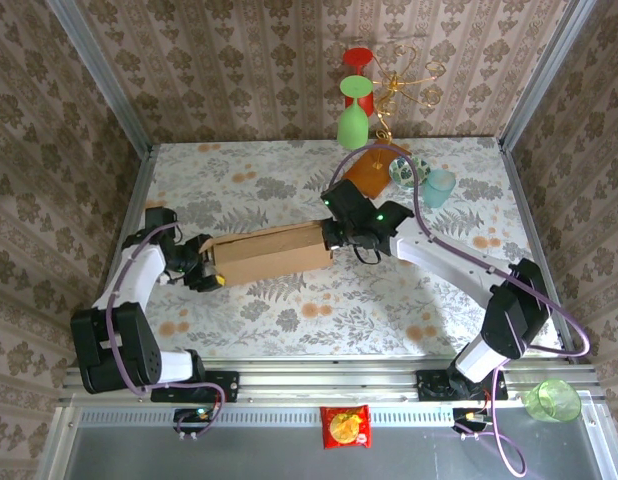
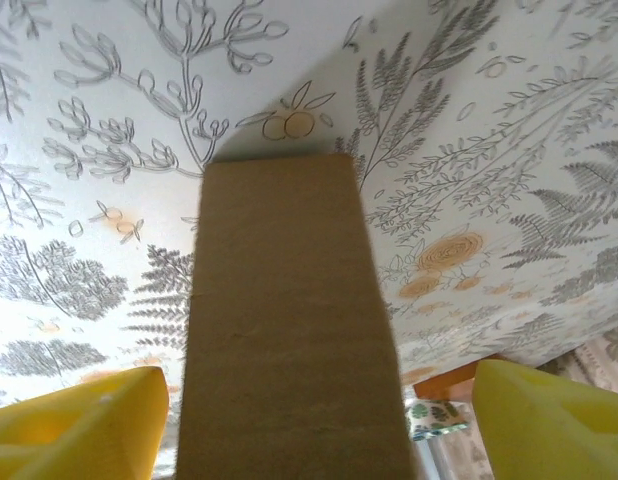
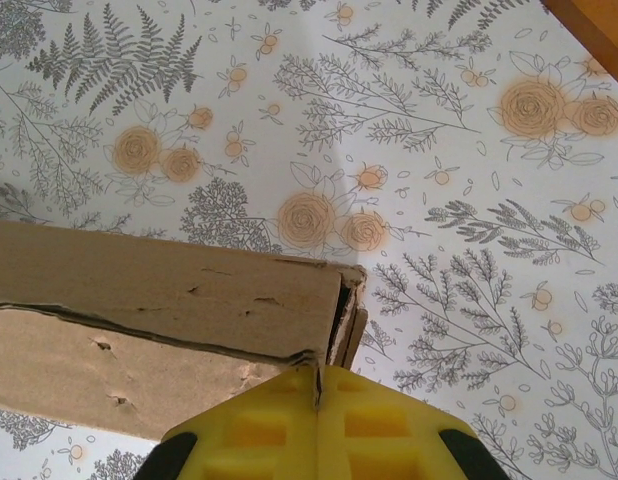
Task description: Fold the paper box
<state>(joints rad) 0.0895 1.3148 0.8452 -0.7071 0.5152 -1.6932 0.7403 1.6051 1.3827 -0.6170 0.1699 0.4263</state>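
**tinkerbot:** Where's the paper box (image 1: 269,255) right now, and who's got it?

**foldy_mc:** It's lying across the middle of the counter (image 1: 289,330), strung between the two arms. The right fingers (image 3: 259,430) are pressed together on its right-hand end edge, as far as I can tell. The left fingers (image 2: 79,425) are spread wide on either side of the other end, not touching it.

**tinkerbot:** So what could bite?

**foldy_mc:** It's a one-end pinch on thin cardboard. My guess is any twist lets the box pivot or slip out. The seam by that corner is gaping too, so the flaps could spring open. And if the left fingers close off-centre, they could crush the wall.

**tinkerbot:** Anything crowding it?

**foldy_mc:** The wooden slab (image 1: 374,170) with its gold wire stand (image 1: 394,85) sits just behind the right arm, with a teal cup (image 1: 439,188) beside it. A careless swing back there could knock them over.
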